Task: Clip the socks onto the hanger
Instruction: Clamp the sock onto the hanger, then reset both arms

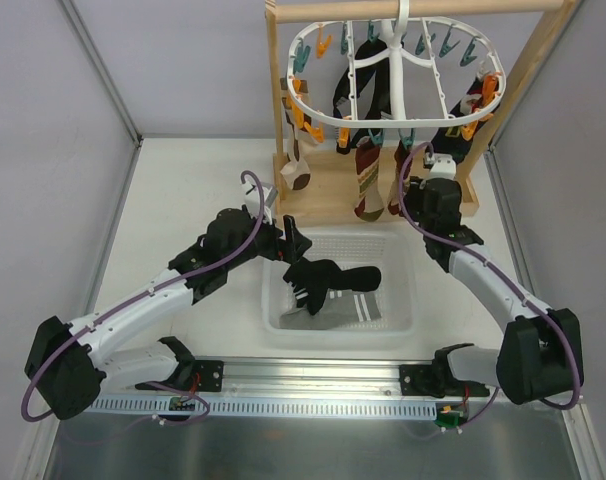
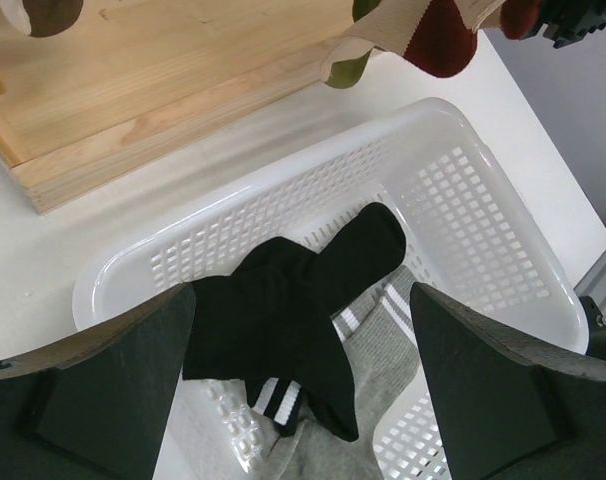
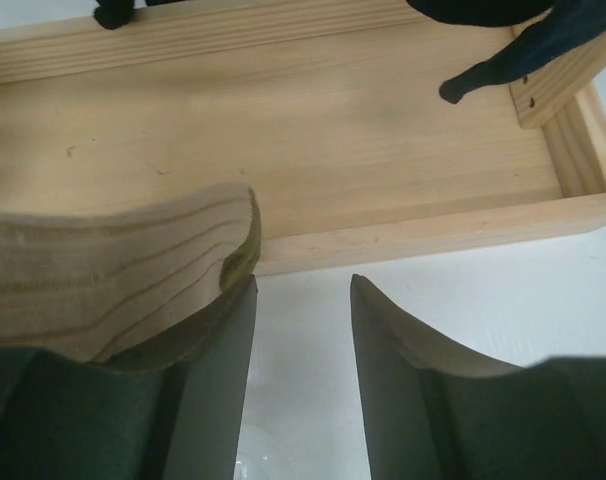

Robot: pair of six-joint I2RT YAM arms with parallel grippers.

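The left gripper [image 2: 303,300] hangs over the white mesh basket [image 2: 463,200], its fingers spread wide and holding nothing. Directly beneath them, inside the basket, a black sock [image 2: 283,320] with white stripes at the cuff lies across a grey sock [image 2: 383,350].

The right gripper [image 3: 303,285] is beyond the basket's far right corner, at the base of the wooden stand [image 3: 333,130]. Its fingers are parted by a narrow gap with bare table showing between them. A brown-and-cream striped sock [image 3: 113,270] hangs against one finger, not gripped.

The step in hand looks like the right gripper opening and backing away from the sock just hung. Next, the left arm likely needs to drop straight down and pinch the black one without catching the grey one or the mesh.

The white oval hanger [image 1: 395,65] hangs from the stand's top bar, behind and above the basket. Several socks are already clipped to it, and some orange and teal pegs appear free.

The basket sits on a white table [image 1: 183,200]. Grey panel walls [image 1: 53,100] rise on either side, and a metal rail [image 1: 313,375] runs along the edge nearest the arm bases.
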